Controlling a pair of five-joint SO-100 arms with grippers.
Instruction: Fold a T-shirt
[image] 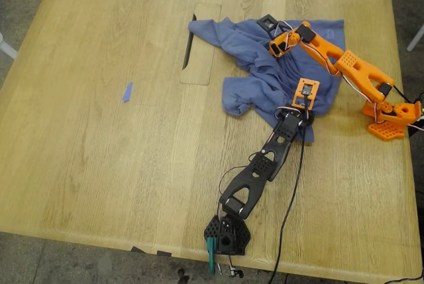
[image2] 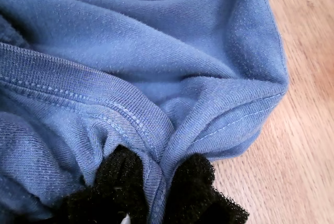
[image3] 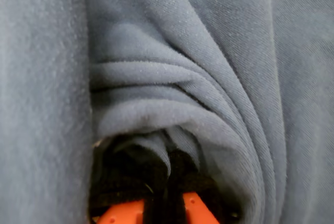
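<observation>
The blue-purple T-shirt (image: 248, 49) lies crumpled on the wooden table (image: 99, 165), toward the exterior view's upper right; no print shows. My first gripper (image: 270, 27), black-tipped on the orange arm, sits at the shirt's far edge. In its wrist view its black pads (image2: 120, 182) are shut on a ribbed, stitched hem of the T-shirt (image2: 156, 51), with bare wood beside it. My second gripper (image: 305, 98), orange-headed on the black arm, is over the shirt's middle. Its jaws are shut on a bunched fold of the T-shirt (image3: 209, 51).
A rectangular hatch (image: 201, 44) is set into the tabletop just at the shirt's side toward the exterior view's left. A small blue tape strip (image: 127, 91) lies further that way. The orange base (image: 391, 124) stands at the exterior view's right edge, the black base (image: 226, 234) at the near edge.
</observation>
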